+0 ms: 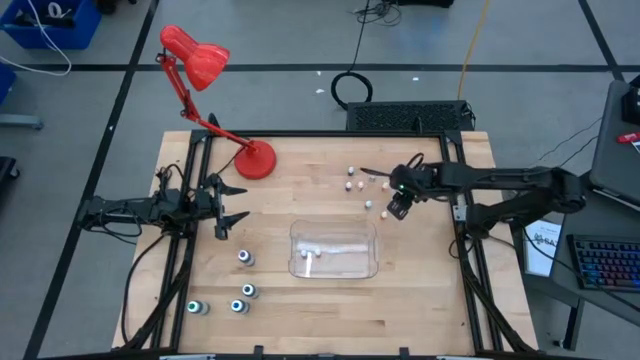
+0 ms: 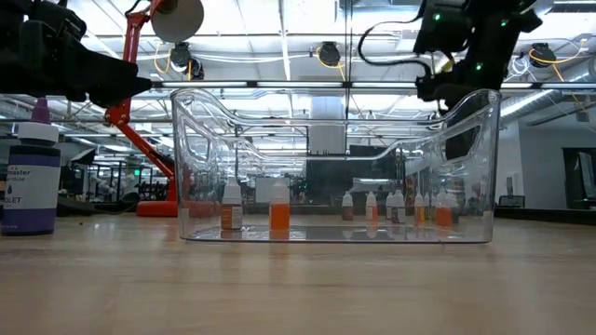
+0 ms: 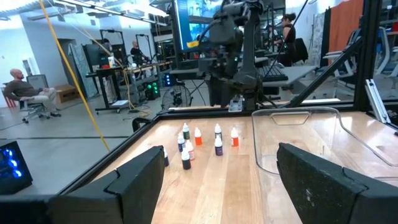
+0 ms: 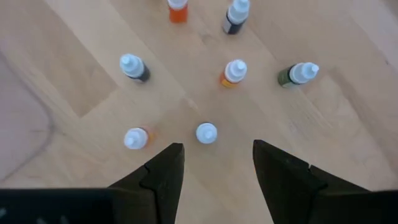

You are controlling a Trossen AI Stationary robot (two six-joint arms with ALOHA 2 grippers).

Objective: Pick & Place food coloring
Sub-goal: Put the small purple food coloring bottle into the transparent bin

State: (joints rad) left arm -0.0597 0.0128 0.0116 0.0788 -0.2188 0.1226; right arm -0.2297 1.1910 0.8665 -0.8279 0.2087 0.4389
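Several tiny food coloring bottles (image 1: 352, 185) with white caps stand in a loose group on the wooden table's far right part. In the right wrist view they stand just ahead of my right gripper (image 4: 217, 152). That gripper is open, points down over the group's near side (image 1: 398, 207), and touches nothing; the nearest bottle (image 4: 206, 133) stands just beyond its fingertips. Two small bottles (image 2: 278, 215) show inside the clear tray (image 1: 370, 262). Larger teal-topped bottles (image 1: 245, 258) stand near the left front. My left gripper (image 1: 237, 203) waits open at the table's left and sees the group (image 3: 199, 142) from afar.
A red desk lamp (image 1: 255, 158) stands on the far left part of the table. The clear tray (image 2: 484, 167) sits in the middle, between both arms. A large purple bottle (image 2: 31, 177) stands near the left front. Bare wood lies between the tray and the small bottles.
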